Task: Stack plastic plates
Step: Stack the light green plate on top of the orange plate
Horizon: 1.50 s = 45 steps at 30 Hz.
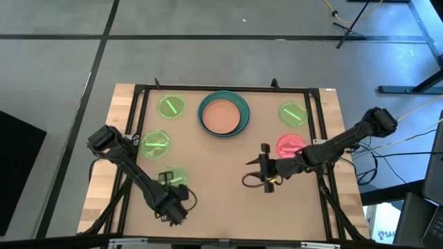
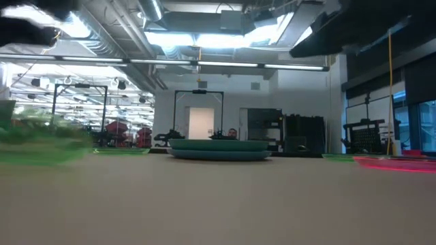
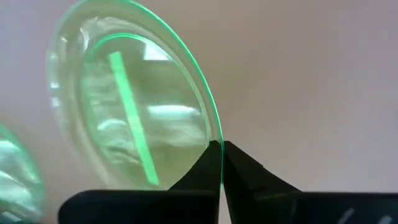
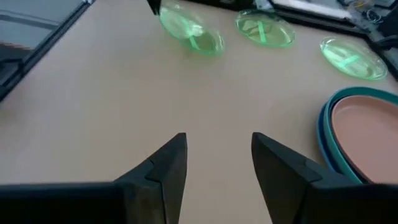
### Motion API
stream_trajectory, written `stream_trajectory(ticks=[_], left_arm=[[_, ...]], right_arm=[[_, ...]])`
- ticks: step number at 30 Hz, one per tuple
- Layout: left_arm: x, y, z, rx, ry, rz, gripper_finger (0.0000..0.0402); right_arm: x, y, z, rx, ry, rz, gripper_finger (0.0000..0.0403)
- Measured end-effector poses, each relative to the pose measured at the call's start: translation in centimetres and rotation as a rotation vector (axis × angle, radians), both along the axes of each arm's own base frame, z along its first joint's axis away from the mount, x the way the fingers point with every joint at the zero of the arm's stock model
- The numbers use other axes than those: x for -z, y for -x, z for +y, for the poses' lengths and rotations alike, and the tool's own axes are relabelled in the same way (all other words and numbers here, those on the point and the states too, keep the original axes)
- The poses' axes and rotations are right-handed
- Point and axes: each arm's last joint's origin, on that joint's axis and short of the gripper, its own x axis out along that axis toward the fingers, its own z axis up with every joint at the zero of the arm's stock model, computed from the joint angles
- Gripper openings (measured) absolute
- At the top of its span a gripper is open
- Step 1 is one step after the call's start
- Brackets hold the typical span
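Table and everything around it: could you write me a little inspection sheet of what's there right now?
Surface: tan table, black frame.
Job's things: salmon-pink plate stacked on teal and blue ones; green plates lying apart; red-pink plate under right arm.
Clutter: nothing seen.
Grippers: left gripper shut on a green plate's rim; right gripper open, empty, mid-table.
Cables: loops on the arms, more on floor.
Surroundings: stand legs, lit workshop.
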Motion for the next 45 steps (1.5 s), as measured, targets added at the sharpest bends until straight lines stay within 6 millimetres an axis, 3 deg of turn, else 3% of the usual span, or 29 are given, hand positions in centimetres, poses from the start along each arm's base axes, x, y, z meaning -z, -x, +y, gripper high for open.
stream_trajectory(ticks=[8, 13, 20, 28, 45], left_arm=[[-4.3, -4.0, 1.8, 0.237, -0.156, -0.206, 0.0001], [-5.6, -6.2, 4.0, 0.313, -0.296, -0.275, 0.0001], [-5.4, -8.3, 7.5, 0.302, -0.401, -0.299, 0.0001], [-4.7, -9.4, 10.1, 0.287, -0.474, -0.290, 0.0001], [-4.9, -9.6, 10.9, 0.260, -0.553, -0.299, 0.0001]], right_arm=[[-0.6, 1.0, 0.4, 0.021, 0.007, -0.006, 0.0170], [-0.5, 1.1, 0.3, 0.033, 0.010, 0.007, 0.0170], [-0.2, 1.2, 0.2, 0.055, 0.003, 0.033, 0.0170], [-0.1, 1.3, 0.1, 0.055, 0.012, 0.050, 0.0170], [-0.1, 1.3, 0.1, 0.057, 0.014, 0.050, 0.0170]])
